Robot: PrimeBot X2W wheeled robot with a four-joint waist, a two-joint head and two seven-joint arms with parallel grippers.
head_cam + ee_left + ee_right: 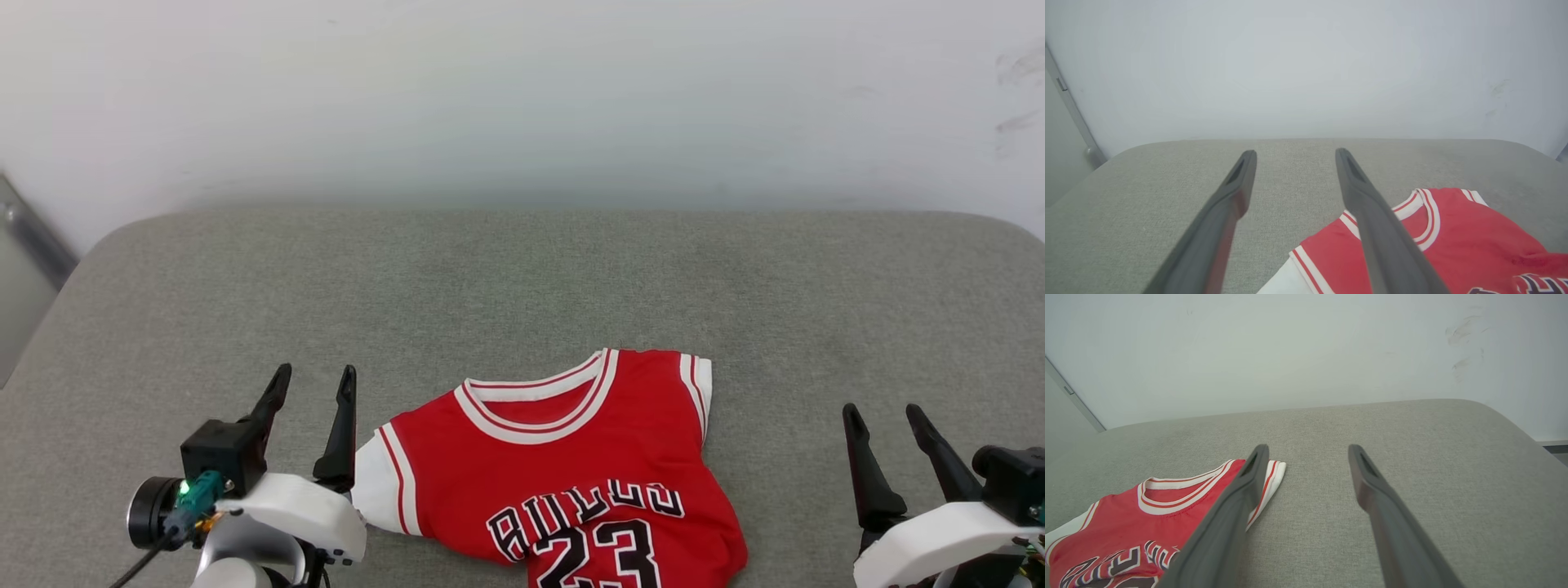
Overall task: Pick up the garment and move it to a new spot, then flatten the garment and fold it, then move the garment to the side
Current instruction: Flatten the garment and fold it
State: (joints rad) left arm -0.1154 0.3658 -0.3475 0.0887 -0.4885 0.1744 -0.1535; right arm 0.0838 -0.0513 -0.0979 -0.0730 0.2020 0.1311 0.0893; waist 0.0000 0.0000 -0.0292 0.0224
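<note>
Garment [588,465] lies between left end effector [317,372] and right end effector [882,410].

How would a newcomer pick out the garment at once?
Start at the wide grey padded surface below the pale wall. Near its front edge, between the left gripper and the right gripper, lies the garment, nearer the left. It is the one red thing there: white-trimmed collar, white sleeve, black 23.

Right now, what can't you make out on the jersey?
- Garment hem: head view, cut off by the bottom edge.
- White sleeve: head view, partly behind the left end effector.
- Lettering: head view, folds break up the word above 23.
- Right shoulder: right wrist view, a finger crosses it.
</note>
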